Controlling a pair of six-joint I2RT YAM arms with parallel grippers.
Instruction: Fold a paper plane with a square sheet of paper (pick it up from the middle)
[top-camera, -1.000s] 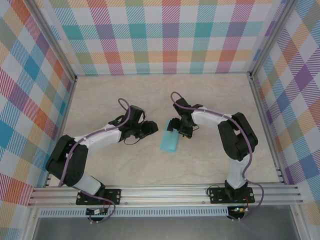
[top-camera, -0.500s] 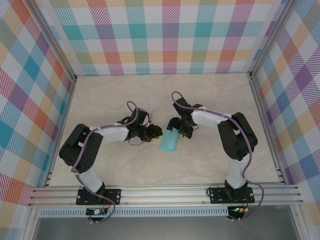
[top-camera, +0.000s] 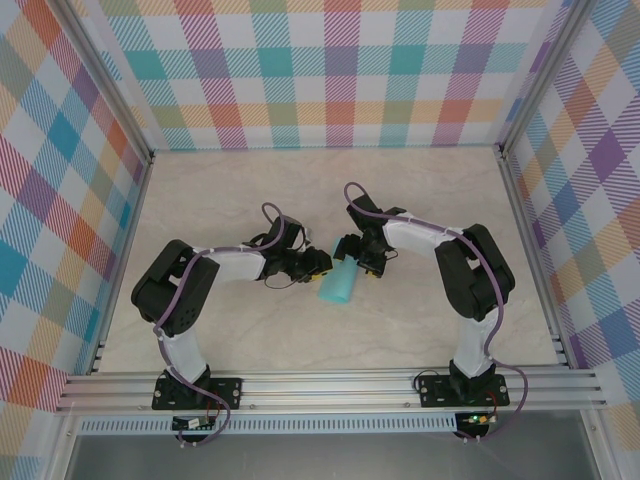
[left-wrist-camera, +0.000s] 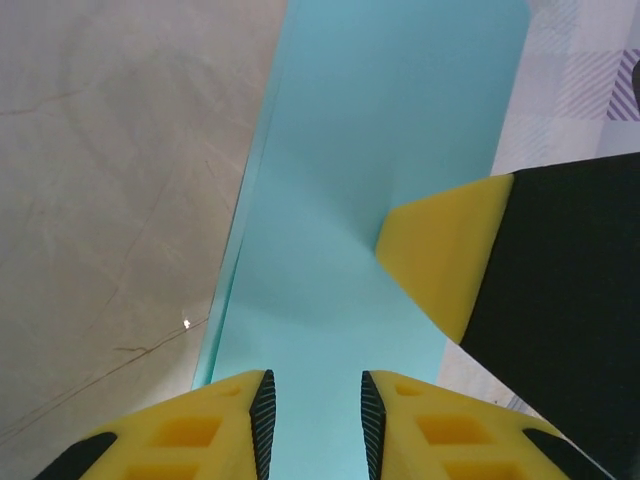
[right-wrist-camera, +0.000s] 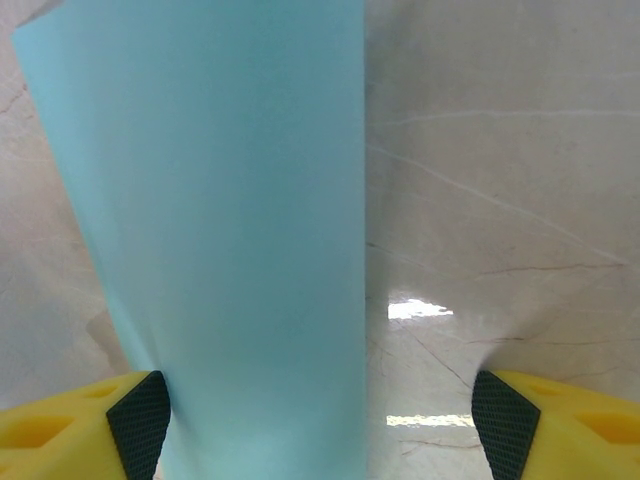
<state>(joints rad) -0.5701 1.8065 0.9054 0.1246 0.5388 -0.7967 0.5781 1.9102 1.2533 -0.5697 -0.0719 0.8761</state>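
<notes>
The square sheet of paper (top-camera: 337, 287) is a turquoise strip folded to a narrow rectangle, lying on the table between the two arms. My left gripper (top-camera: 320, 265) sits at its upper left edge. In the left wrist view the paper (left-wrist-camera: 380, 150) runs up through the narrow gap of my left gripper (left-wrist-camera: 315, 385), whose jaws stand slightly apart with nothing pinched. One right fingertip (left-wrist-camera: 440, 250) is at the sheet's upper left side. My right gripper (top-camera: 350, 258) is at the paper's top end. In the right wrist view my right gripper (right-wrist-camera: 320, 400) is wide open, straddling the paper (right-wrist-camera: 220, 200).
The marble-patterned table (top-camera: 250, 190) stretches all around the paper. Plaid walls (top-camera: 340, 70) close the back and both sides. An aluminium rail (top-camera: 330, 385) carrying both arm bases runs along the near edge.
The left arm has swung right until its gripper reached the paper's left edge, and its jaws narrowed. The right gripper stayed at the paper's top end.
</notes>
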